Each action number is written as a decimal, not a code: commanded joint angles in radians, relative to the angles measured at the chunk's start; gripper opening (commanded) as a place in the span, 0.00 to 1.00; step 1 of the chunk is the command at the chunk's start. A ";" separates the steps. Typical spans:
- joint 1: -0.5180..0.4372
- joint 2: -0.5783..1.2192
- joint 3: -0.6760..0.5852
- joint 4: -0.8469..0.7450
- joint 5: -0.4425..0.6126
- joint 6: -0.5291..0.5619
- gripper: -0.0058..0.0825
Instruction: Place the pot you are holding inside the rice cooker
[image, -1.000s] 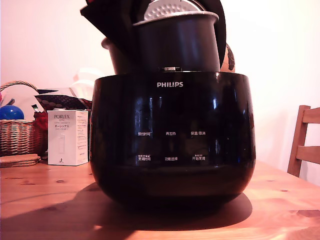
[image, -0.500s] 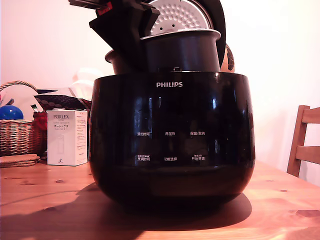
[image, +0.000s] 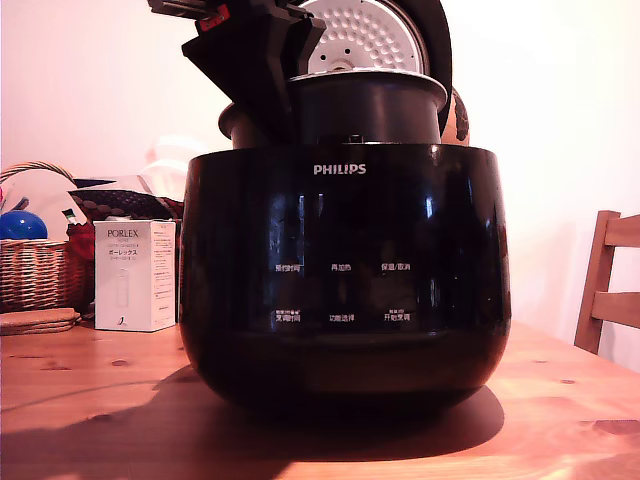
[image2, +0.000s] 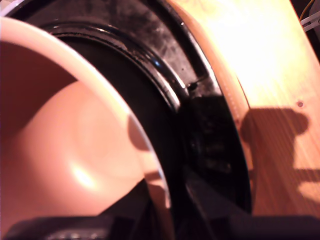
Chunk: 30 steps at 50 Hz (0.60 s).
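Note:
The glossy black rice cooker with its PHILIPS logo stands mid-table, and its lid is raised behind it, showing the dimpled silver plate. The dark pot is partly sunk into the cooker's opening, tilted slightly, with its flared rim above the cooker's edge. My gripper is shut on the pot's rim on the exterior view's left. In the wrist view the pot's pale-lit inside fills the frame beside the cooker's black inner rim. My gripper pinches the pot's rim there, with a dark finger on each side.
On the wooden table, to the exterior view's left of the cooker, stand a white PORLEX box, a wicker basket holding a blue ball, and a woven mat. A wooden chair stands at the right edge.
The pot has gone down into the cooker, its rim dropping from near the frame's top. My gripper came down with it, and more of the lid's silver plate now shows.

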 joint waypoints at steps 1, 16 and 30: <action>-0.004 0.000 0.002 0.016 -0.007 -0.003 0.24; -0.011 0.000 0.008 -0.003 -0.050 -0.035 0.24; -0.016 0.000 0.078 -0.086 -0.066 -0.061 0.24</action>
